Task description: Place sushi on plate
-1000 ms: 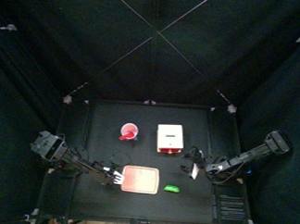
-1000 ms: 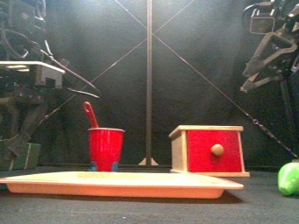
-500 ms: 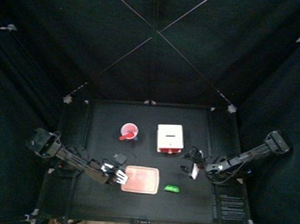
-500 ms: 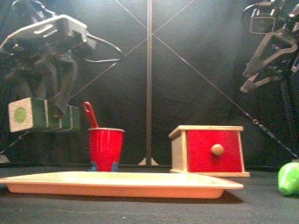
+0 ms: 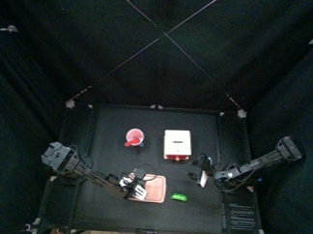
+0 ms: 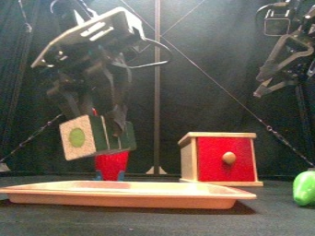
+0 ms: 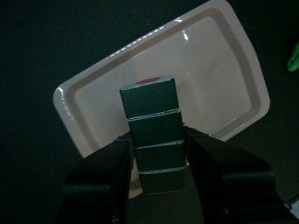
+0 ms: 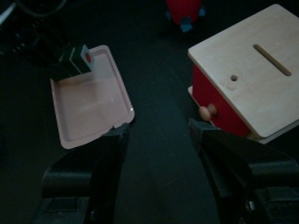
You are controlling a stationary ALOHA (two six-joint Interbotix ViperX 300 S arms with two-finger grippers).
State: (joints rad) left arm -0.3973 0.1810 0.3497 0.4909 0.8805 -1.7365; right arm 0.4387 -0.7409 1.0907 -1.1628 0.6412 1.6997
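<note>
The salmon-pink plate (image 5: 158,192) lies at the table's front middle; it also shows in the front view (image 6: 147,194), the left wrist view (image 7: 222,52) and the right wrist view (image 8: 87,96). My left gripper (image 5: 135,186) is shut on the sushi (image 6: 96,136), a dark green roll with a white end and a green centre. It holds the roll tilted a little above the plate's left part. The left wrist view shows the roll (image 7: 156,140) between the jaws, over the plate. My right gripper (image 5: 222,176) hangs open and empty at the right (image 8: 158,131).
A wooden box with a red front (image 5: 179,144) (image 6: 222,159) (image 8: 251,70) stands behind the plate to the right. A red cup (image 5: 133,138) (image 6: 113,166) stands behind left. A small green item (image 5: 180,197) (image 6: 304,187) lies right of the plate.
My left arm has swung to the right with the sushi, from left of the plate to above its left part. The right arm has not moved.
</note>
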